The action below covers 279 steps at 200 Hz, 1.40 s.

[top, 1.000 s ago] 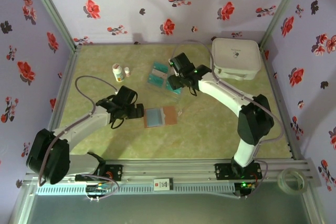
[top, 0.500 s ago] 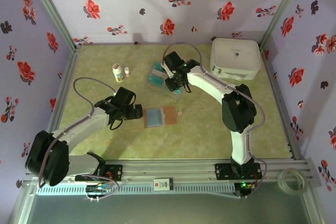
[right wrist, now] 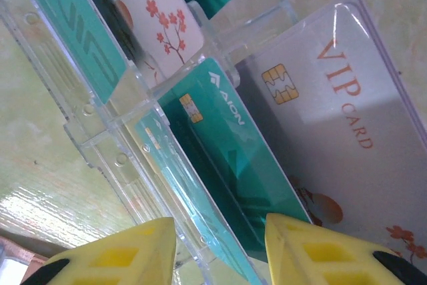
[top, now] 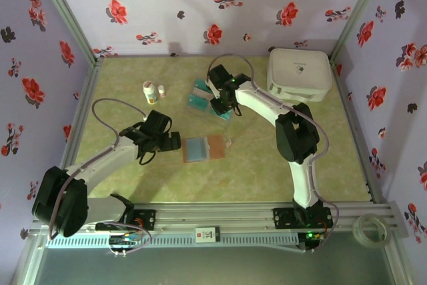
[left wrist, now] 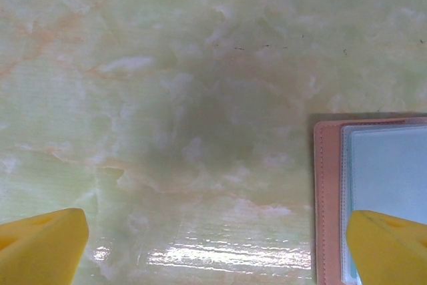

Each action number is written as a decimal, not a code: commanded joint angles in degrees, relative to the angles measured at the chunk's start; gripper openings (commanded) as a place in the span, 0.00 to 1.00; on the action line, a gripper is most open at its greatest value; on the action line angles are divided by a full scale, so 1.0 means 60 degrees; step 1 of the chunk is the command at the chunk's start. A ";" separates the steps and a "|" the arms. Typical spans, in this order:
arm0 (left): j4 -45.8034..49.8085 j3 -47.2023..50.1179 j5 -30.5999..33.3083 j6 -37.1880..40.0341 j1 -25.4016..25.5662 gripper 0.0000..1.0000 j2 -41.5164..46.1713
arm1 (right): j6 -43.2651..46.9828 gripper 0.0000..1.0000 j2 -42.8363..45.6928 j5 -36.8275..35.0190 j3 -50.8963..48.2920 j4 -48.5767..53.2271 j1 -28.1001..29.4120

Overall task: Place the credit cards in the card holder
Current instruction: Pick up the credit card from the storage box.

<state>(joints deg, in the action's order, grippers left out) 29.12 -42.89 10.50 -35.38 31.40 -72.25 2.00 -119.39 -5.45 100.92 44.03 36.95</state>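
Teal card (right wrist: 227,165) now straddled by the narrowed right claw (right wrist: 220,233), grip unclear; left claw (left wrist: 217,245) gapes empty.

The card holder (top: 215,146), reddish-brown and leather-like, lies open and flat mid-table, with pale blue plastic sleeves covering its left half. Farther back the credit cards (top: 208,98) stand tilted on edge: a teal AION card (right wrist: 227,158), a white VIP card (right wrist: 333,111) and a blossom-printed white card (right wrist: 150,5).

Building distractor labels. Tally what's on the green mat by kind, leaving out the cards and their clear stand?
Small white bottles: 2
Large white case: 1
Card holder: 1
Total: 4
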 commanded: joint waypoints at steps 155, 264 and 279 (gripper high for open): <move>-0.0090 0.0147 -0.0007 0.0110 -0.0106 1.00 0.0069 | 0.0741 0.22 -0.0143 0.0405 -0.0056 0.0279 -0.0064; -0.0004 0.0136 -0.0037 0.0095 -0.0106 1.00 0.0047 | 0.2211 0.13 -0.0375 0.0107 0.0344 0.0292 -0.0079; -0.0005 0.0147 -0.0037 0.0098 -0.0105 1.00 0.0058 | 0.2273 0.13 -0.0377 0.0215 0.0369 0.0287 -0.0079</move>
<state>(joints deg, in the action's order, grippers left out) 29.12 -42.89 10.48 -35.40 31.20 -72.25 12.97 -120.38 -3.46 101.14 44.51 36.84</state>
